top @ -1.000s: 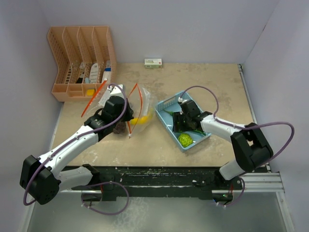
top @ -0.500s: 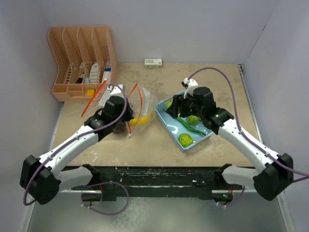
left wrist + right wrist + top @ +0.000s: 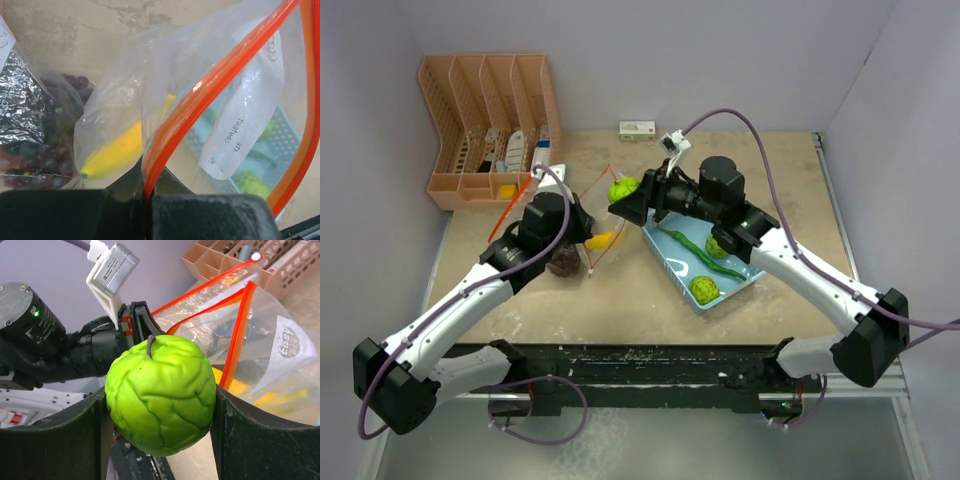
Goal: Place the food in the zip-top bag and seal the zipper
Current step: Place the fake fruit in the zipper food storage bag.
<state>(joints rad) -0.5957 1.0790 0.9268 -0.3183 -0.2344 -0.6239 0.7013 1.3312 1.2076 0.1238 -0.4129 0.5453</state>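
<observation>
My left gripper [image 3: 145, 197] is shut on the orange zipper edge [image 3: 200, 90] of the clear zip-top bag [image 3: 595, 215] and holds its mouth open. Inside the bag lies a yellow banana [image 3: 115, 152], and in another clear bag beside it a dark red-purple grape bunch [image 3: 37, 145]. My right gripper [image 3: 162, 430] is shut on a bumpy lime-green round fruit [image 3: 161, 394] and holds it in the air by the bag's mouth; it also shows in the top view [image 3: 622, 188]. In the light-blue basket [image 3: 665, 265] lie a long green vegetable [image 3: 705, 257] and two more lime-green fruits [image 3: 703, 289].
An orange desk organizer [image 3: 490, 125] stands at the back left. A small white-green box [image 3: 637, 130] lies by the back wall. Walls close in the table on the left, back and right.
My right gripper has lifted a lime-green fruit out of the basket and carried it left to the bag's mouth. My left gripper has kept hold of the zipper edge, raising it slightly.
</observation>
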